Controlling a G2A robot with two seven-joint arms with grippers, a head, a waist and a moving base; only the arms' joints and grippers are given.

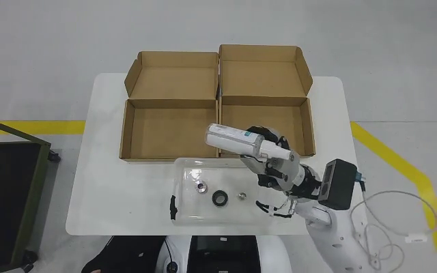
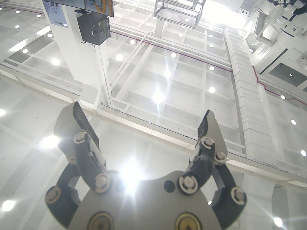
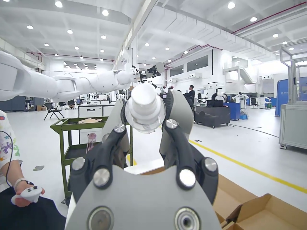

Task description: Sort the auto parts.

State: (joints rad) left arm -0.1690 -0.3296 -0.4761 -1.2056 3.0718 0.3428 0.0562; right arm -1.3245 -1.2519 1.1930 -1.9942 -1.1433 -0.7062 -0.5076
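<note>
Right gripper (image 1: 265,149) pinches the bottle (image 1: 232,138) near its white cap, above the clear tray's (image 1: 198,210) far edge, beside the right box (image 1: 273,121). Long axis runs left-right, base leftward.

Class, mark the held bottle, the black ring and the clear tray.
bottle (image 1: 235,138), top view, middle of its body.
black ring (image 1: 214,198), top view, its left side.
clear tray (image 1: 205,210), top view, bare part of its floor.

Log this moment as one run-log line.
right gripper: shut on bottle, off the table | left gripper: open, empty | tray: silver part, black ring, smaller silver part | boxes: both open
</note>
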